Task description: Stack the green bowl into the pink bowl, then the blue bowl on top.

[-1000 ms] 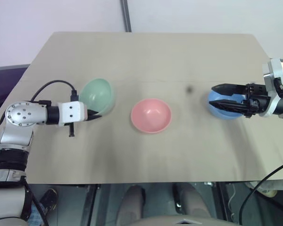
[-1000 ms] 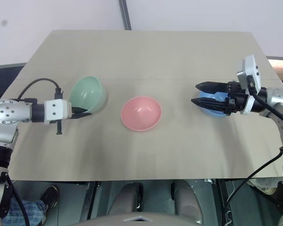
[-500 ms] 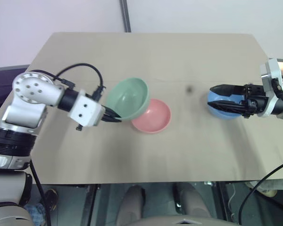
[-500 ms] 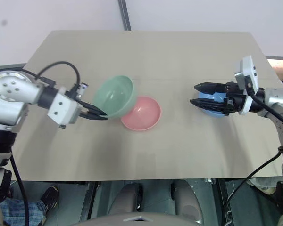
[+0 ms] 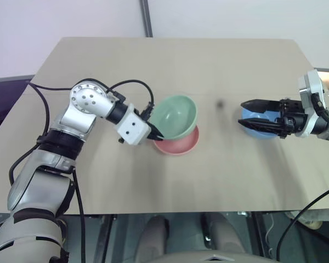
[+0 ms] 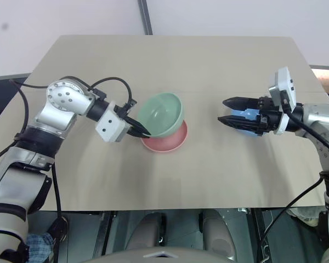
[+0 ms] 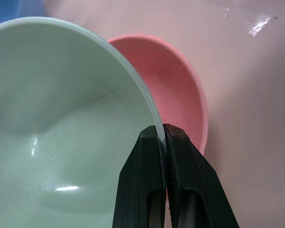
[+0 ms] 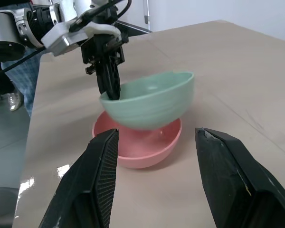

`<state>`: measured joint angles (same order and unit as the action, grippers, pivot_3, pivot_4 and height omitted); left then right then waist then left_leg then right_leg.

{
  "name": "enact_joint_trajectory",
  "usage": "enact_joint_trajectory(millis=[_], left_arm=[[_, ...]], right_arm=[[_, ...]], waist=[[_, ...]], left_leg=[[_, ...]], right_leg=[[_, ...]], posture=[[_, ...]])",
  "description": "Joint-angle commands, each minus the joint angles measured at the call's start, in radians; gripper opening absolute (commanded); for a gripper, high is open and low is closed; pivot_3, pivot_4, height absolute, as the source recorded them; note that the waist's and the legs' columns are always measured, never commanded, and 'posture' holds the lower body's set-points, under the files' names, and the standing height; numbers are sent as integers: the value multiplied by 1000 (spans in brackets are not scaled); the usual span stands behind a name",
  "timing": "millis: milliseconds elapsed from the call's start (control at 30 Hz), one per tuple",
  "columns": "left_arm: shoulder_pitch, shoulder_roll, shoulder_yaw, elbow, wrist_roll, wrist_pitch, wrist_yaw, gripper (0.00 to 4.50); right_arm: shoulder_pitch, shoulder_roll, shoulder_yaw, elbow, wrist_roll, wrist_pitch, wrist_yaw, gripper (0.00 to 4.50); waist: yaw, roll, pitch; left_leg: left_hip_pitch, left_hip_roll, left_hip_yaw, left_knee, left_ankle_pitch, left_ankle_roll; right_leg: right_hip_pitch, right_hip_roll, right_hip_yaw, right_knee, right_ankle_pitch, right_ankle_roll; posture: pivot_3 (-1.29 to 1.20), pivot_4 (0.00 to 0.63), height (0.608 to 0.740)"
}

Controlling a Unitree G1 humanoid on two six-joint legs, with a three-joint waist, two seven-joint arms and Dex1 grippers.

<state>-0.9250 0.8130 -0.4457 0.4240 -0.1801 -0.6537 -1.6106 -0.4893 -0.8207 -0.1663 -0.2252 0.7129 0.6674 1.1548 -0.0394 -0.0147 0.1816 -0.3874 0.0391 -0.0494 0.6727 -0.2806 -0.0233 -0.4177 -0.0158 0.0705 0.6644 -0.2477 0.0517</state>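
The pale green bowl hangs tilted just over the pink bowl, which rests on the table near the middle. My left gripper is shut on the green bowl's near-left rim; the left wrist view shows its fingertips pinching that rim, with the pink bowl behind. Whether the two bowls touch I cannot tell. The blue bowl sits on the table at the right. My right gripper hovers above it, open, pointing level towards the other two bowls, with nothing between its fingers.
The tan table is bare between the pink and blue bowls. A dark pole rises behind the far edge. A person's legs stand beyond the table's left side.
My left gripper has carried the green bowl rightwards from the table's left to just over the pink bowl, rolling as it went. The right gripper and blue bowl stayed put.
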Motion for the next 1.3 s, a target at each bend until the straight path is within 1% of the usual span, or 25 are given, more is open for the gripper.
enact_joint_trajectory(millis=[33, 300, 400, 567, 667, 700, 767, 833, 1000, 1100, 1200, 1300], left_arm=[[-27, 21, -41, -33, -61, -35, -4, 73], [-40, 58, -123, -46, -132, -51, -4, 73], [-40, 36, -91, -27, -114, -67, -4, 73], [-38, 36, -81, -21, -113, -71, -4, 73], [-36, 41, -76, -31, -116, -34, -4, 73], [-38, 42, -76, -32, -116, -29, -4, 689], [-38, 36, -69, -29, -110, -41, -4, 1432], [-35, 39, -73, -34, -111, -43, -4, 2364], [-34, 46, -73, -35, -121, -51, -4, 2364], [-47, 43, -44, -23, -128, -37, -4, 2364], [-62, 44, 67, -53, -209, 146, 10, 2364], [-50, 85, 213, -124, -357, 481, 106, 2364]], right_arm=[[0, -9, -26, -41, 16, -15, -10, 2852], [10, -3, -28, -55, 30, -10, -24, 2852], [9, -3, -25, -53, 30, -13, -25, 2852], [4, -4, -21, -47, 30, -15, -20, 2852], [-6, -1, -16, -39, 30, -17, -17, 2852], [-10, 0, -14, -35, 29, -17, -15, 2852], [-17, 2, -10, -30, 28, -18, -14, 2852], [-19, 3, -8, -27, 26, -19, -13, 2852], [-18, 5, -6, -27, 26, -20, -12, 2852], [-17, 5, -7, -29, 27, -18, -13, 2852], [-11, 3, -13, -38, 31, -13, -17, 2852], [1, -1, -21, -49, 38, -8, -19, 2852]], waist=[[0, 0, 0], [-1, 0, 0], [1, 0, 0], [1, 0, 0], [1, 0, 0], [1, 0, 0], [1, 0, 0], [1, 0, 0], [1, 0, 0], [1, 0, 0], [0, 0, 0], [-1, 0, 0]], left_leg=[[0, 0, 0, 0, 0, 0], [0, 0, 0, 0, 0, 0], [0, 0, 0, 0, 0, 0], [0, 0, 0, 1, 0, 0], [0, 0, 0, 1, 0, 0], [0, 0, 0, 1, 0, 0], [0, 0, 0, 1, 0, 0], [0, 0, 0, 1, 0, 0], [0, 0, 0, 1, 0, 0], [0, 0, 0, 1, 0, 0], [0, 0, 0, 1, 0, 0], [0, 0, 0, 1, 0, 0]], right_leg=[[0, 0, 0, 0, 0, 0], [0, 0, 0, 1, 0, 0], [0, 0, 0, 1, 0, 0], [0, 0, 0, 1, 0, 0], [0, 0, 0, 1, 0, 0], [0, 0, 0, 1, 0, 0], [0, 0, 0, 1, 0, 0], [0, 0, 0, 1, 0, 0], [0, 0, 0, 1, 0, 0], [0, 0, 0, 1, 0, 0], [0, 0, 0, 1, 0, 0], [0, 0, 0, 1, 0, 0]], posture=[[0, 150, 740], [0, 150, 740], [0, 150, 740], [0, 150, 740], [0, 150, 740], [0, 150, 740], [0, 150, 740], [0, 150, 740], [0, 150, 740], [0, 150, 740], [0, 150, 740], [0, 150, 740]])
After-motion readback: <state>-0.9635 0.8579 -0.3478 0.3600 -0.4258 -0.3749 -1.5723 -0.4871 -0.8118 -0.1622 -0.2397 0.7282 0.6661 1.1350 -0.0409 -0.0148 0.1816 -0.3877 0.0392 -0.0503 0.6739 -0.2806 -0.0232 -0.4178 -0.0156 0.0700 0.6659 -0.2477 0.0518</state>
